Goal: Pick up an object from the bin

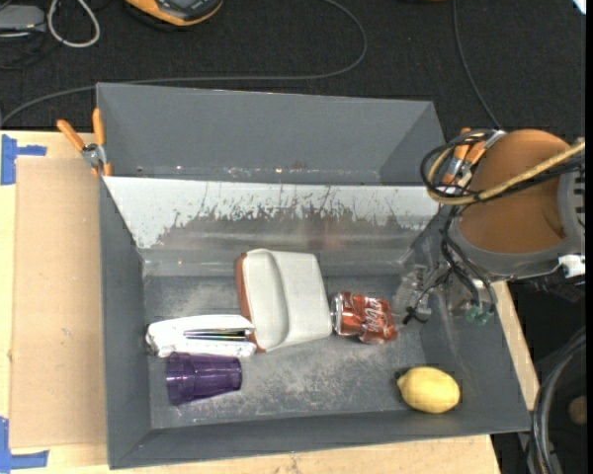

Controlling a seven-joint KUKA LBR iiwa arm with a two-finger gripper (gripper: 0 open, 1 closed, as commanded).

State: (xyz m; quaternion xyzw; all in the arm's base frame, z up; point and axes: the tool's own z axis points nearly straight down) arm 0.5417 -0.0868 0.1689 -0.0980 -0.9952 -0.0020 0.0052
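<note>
My gripper (416,302) hangs low at the right side of the bin, under the orange wrist cover. It sits just right of a crushed red and white can (364,317) lying on the bin floor. A yellow lemon (429,390) rests below the gripper, near the front right corner. Nothing shows between the fingers.
A white and brown-edged flat container (283,297) lies in the middle of the bin. Left of it is a white stapler-like thing (200,334), with a purple cup (204,377) on its side in front. The arm enters over the right rim.
</note>
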